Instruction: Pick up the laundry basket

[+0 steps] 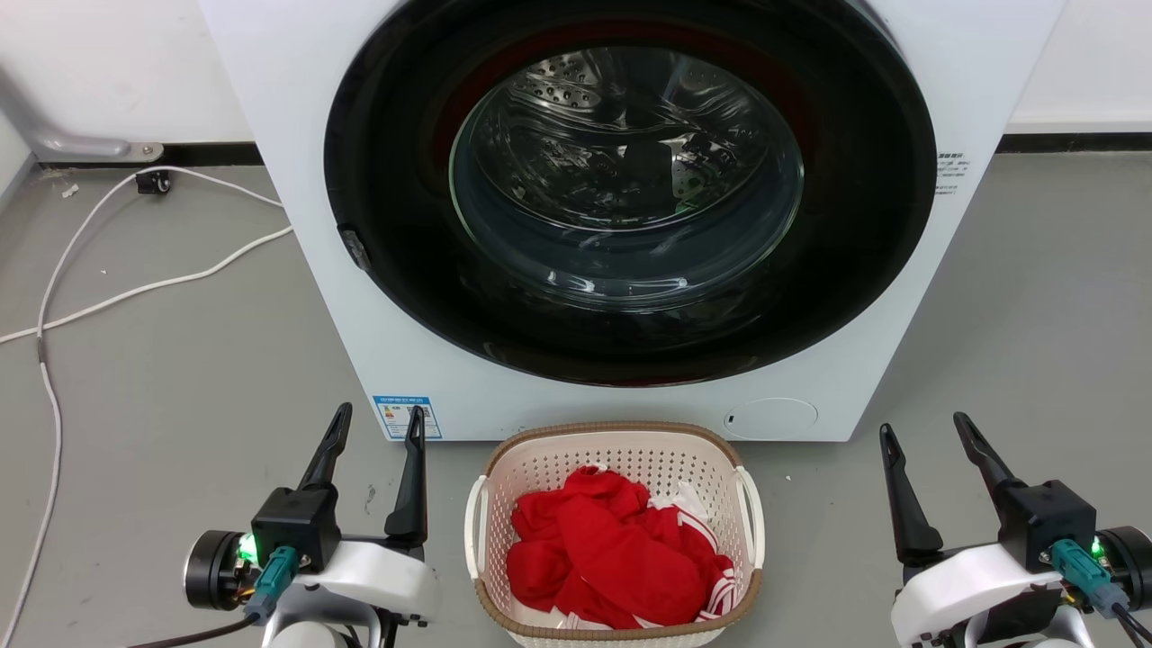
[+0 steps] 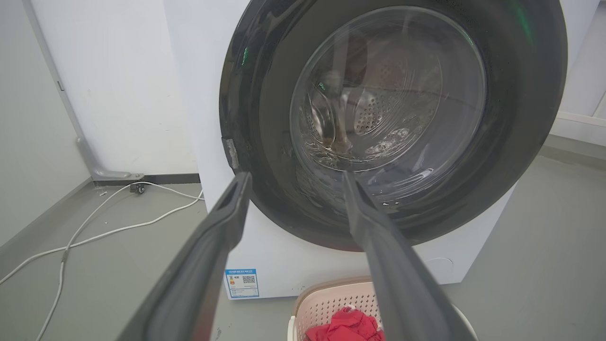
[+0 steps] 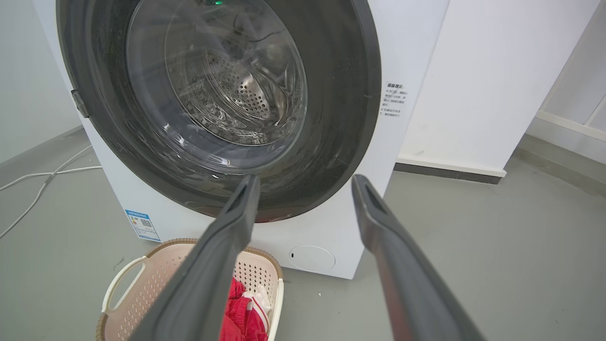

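The laundry basket (image 1: 615,445) stands on the grey floor right in front of the washing machine, cream-white and perforated, with a brown rim and white side handles. Red and white clothes (image 1: 612,549) fill it. My left gripper (image 1: 378,423) hangs open to the basket's left, fingers apart and holding nothing. My right gripper (image 1: 927,430) is open to the basket's right, also holding nothing. In the left wrist view the basket (image 2: 331,298) lies at the bottom edge, partly behind my right-hand finger. In the right wrist view the basket (image 3: 142,284) sits at the lower left.
A white front-loading washing machine (image 1: 297,180) with its round dark door shut rises just behind the basket. White cables (image 1: 135,288) trail over the floor to the left. A white wall with a dark skirting (image 1: 1071,142) runs behind.
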### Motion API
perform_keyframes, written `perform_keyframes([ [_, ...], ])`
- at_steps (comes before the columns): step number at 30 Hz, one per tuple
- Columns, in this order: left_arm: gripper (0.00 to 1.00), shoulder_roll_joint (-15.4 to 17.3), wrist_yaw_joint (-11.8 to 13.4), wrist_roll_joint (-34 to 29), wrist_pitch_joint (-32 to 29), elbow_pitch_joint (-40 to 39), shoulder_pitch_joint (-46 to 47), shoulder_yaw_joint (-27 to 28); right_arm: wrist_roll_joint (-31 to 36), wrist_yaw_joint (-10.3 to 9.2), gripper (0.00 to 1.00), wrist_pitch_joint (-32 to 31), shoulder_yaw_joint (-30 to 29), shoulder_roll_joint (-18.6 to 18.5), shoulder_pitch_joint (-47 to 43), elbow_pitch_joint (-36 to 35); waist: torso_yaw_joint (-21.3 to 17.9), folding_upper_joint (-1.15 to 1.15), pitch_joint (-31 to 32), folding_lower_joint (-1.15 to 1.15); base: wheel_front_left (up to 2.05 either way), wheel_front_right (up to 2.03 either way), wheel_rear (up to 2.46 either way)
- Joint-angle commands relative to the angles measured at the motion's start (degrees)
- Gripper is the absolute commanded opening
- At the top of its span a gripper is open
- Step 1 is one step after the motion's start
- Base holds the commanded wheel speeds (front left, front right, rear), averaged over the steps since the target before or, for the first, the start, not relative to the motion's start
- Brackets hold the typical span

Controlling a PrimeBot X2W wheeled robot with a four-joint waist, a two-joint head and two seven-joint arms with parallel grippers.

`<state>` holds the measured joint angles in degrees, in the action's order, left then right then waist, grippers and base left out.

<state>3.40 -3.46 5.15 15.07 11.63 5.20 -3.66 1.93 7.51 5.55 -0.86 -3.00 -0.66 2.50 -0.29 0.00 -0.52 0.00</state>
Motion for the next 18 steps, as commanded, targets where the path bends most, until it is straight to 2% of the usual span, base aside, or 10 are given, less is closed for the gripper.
perform_keyframes([
  [1,1.0,0.1,0.2,-0.1,0.1,0.1,-0.1,-0.1,-0.6,-0.04,1.0,0.3,0.0,0.2,-0.1,0.2,0.0,0.0,0.0,0.0,0.0,0.0,0.0],
  [10,1.0,0.1,0.2,0.1,0.1,0.6,0.6,0.1,-1.1,-0.04,1.0,0.5,0.0,0.2,0.5,0.3,0.0,0.0,-0.9,0.0,0.0,0.0,0.0],
  [18,1.0,0.6,0.0,1.1,0.1,4.0,4.6,0.6,-1.8,-0.04,1.0,0.0,-0.4,0.2,3.1,1.7,-0.1,0.0,-5.0,0.0,0.0,0.0,0.0],
])
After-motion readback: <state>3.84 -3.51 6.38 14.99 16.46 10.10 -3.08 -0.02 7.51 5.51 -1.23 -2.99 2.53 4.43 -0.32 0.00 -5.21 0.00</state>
